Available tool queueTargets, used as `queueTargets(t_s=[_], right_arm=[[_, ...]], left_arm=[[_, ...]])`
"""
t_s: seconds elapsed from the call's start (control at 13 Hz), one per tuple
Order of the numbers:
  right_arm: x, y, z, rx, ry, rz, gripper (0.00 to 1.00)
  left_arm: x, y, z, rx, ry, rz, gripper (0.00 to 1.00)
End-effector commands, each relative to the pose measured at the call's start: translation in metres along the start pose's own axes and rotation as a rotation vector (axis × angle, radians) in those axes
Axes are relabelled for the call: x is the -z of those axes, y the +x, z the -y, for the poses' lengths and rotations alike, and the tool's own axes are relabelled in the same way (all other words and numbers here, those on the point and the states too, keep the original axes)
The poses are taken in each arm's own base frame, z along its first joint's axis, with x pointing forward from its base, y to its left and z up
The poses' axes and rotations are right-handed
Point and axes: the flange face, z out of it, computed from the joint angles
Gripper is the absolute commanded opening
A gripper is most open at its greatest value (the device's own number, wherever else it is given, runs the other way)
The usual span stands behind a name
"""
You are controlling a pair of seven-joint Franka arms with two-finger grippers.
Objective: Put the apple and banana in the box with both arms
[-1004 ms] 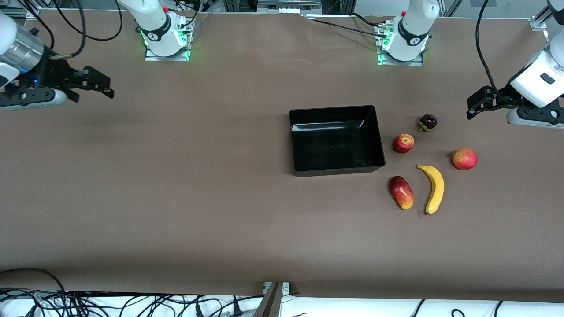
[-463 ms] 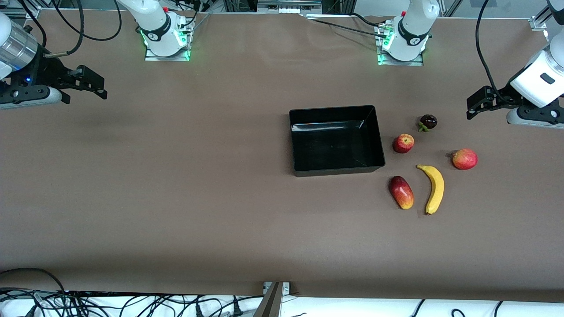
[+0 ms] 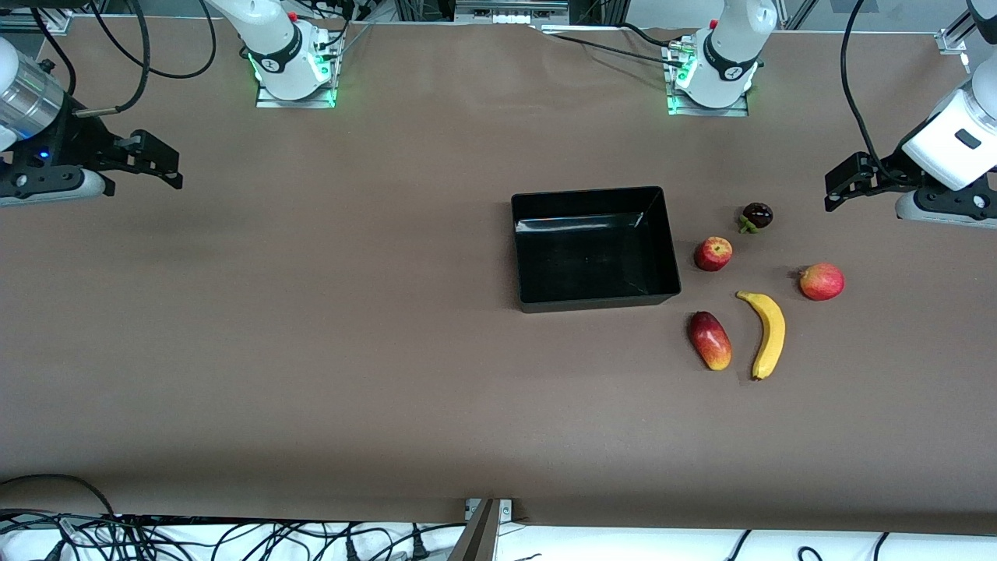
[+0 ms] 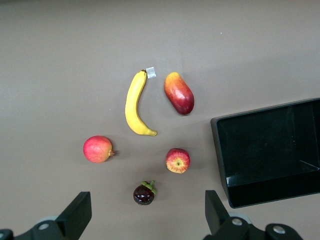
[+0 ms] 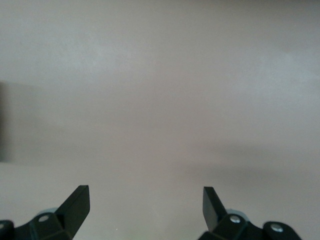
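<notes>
The black box (image 3: pixel 600 301) stands empty mid-table. The apple (image 3: pixel 713 253) lies beside it toward the left arm's end. The banana (image 3: pixel 769 335) lies nearer the front camera than the apple. My left gripper (image 3: pixel 838 185) is open and empty in the air near the left arm's end of the table. Its wrist view shows the banana (image 4: pixel 134 105), the apple (image 4: pixel 177 160) and the box (image 4: pixel 270 150) below the open gripper (image 4: pixel 146 216). My right gripper (image 3: pixel 160 156) is open and empty over bare table near the right arm's end, with its jaws wide apart in its wrist view (image 5: pixel 145 202).
A dark mangosteen (image 3: pixel 756 216) lies beside the apple, farther from the front camera. A red-orange round fruit (image 3: pixel 822 281) lies toward the left arm's end from the banana. An oblong red-yellow fruit (image 3: pixel 709 340) lies beside the banana. The brown table (image 3: pixel 311 312) spreads wide.
My right gripper has drifted a little toward the right arm's end of the table. The left arm and all the fruits have stayed still.
</notes>
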Motion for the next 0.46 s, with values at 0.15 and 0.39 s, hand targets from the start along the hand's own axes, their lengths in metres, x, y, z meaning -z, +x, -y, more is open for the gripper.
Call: queueTargets(t_s=[0.15,0.39], right_arm=[[-0.002,0.008,0.008,0.028,-0.005,0.006,1.0],[-0.001,0.007,0.019,0.039,-0.01,0.005,1.0]], left_arm=[[0.005,0.004,-0.001,-0.001,-0.026,-0.009,1.0],[0.005,0.003,0.001,0.0,-0.026,-0.008,1.0]])
